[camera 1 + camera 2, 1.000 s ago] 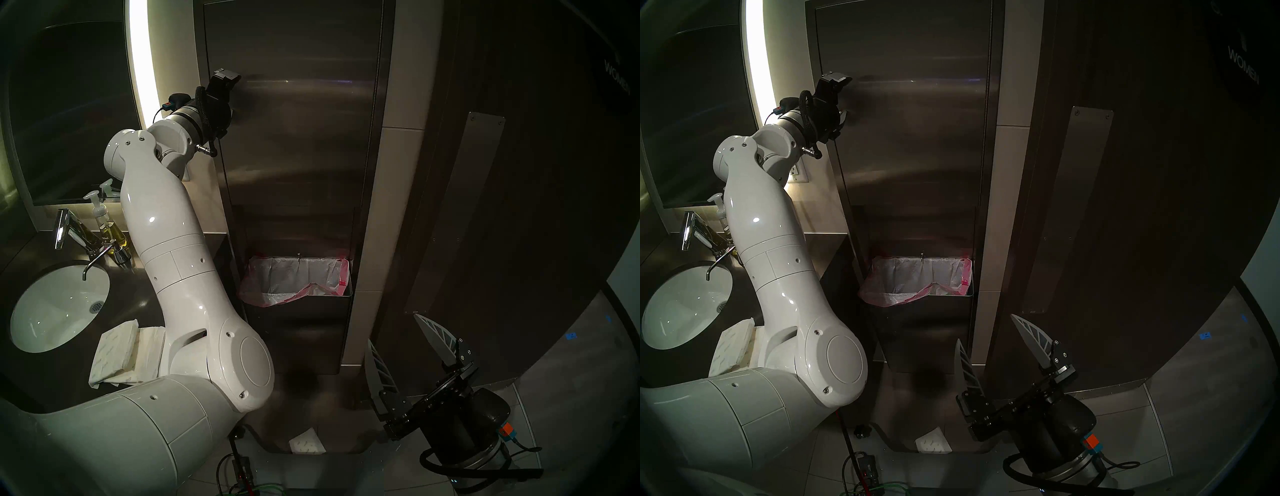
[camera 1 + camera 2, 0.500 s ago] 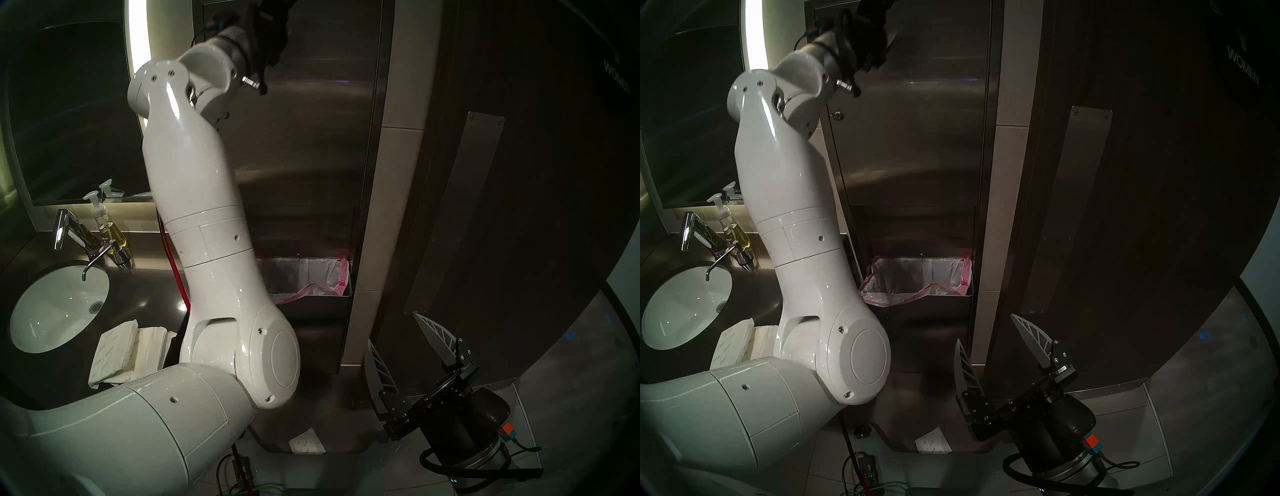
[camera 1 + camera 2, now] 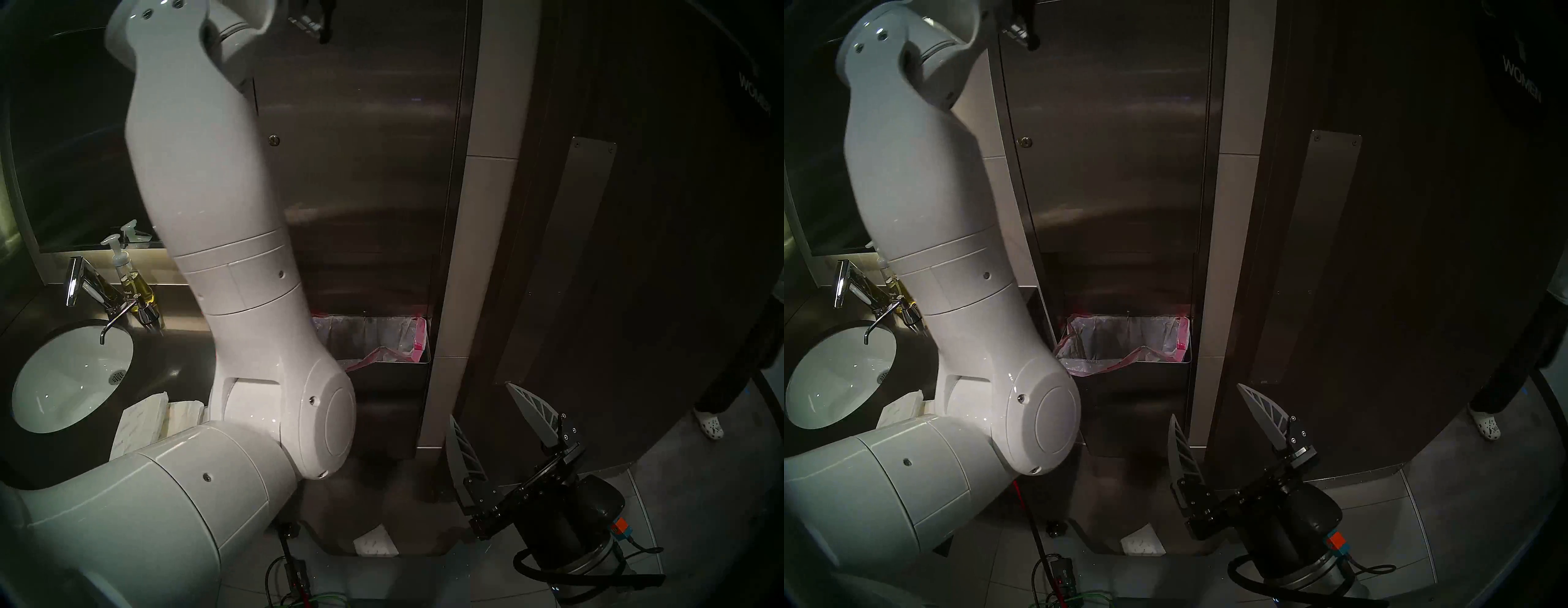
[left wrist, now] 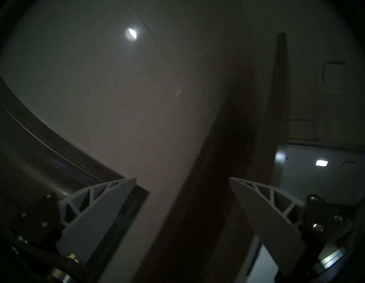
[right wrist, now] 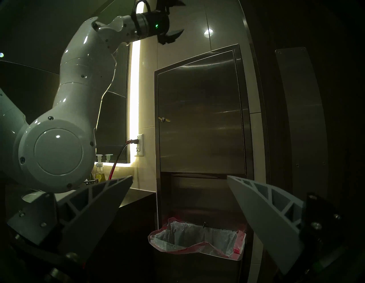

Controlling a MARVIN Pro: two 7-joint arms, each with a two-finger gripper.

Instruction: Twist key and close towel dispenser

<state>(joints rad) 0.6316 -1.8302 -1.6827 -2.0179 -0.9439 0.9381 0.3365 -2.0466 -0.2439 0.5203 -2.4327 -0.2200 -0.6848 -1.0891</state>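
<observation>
Only my right wrist camera shows the key [image 5: 163, 119] in the shut towel dispenser [image 5: 199, 122] door; both the left gripper [image 4: 182, 178] and the right gripper [image 3: 481, 403] gape empty (bin liner [image 5: 197, 240] holds nothing I can see).

Left arm [image 3: 237, 263] reaching steeply upward, left gripper [image 4: 182, 178] gaping empty, right gripper [image 3: 481, 401] spreading wide low down, holding nothing

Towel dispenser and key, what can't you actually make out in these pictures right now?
- Key: too small in the right wrist view to tell its turn; head views show only the lock disc.
- Towel dispenser top: cut off by the upper edge in the head views.
- Paper towels inside: hidden behind the shut steel door.
- Left gripper: out of the head frames; open in its blurred wrist view.
</observation>
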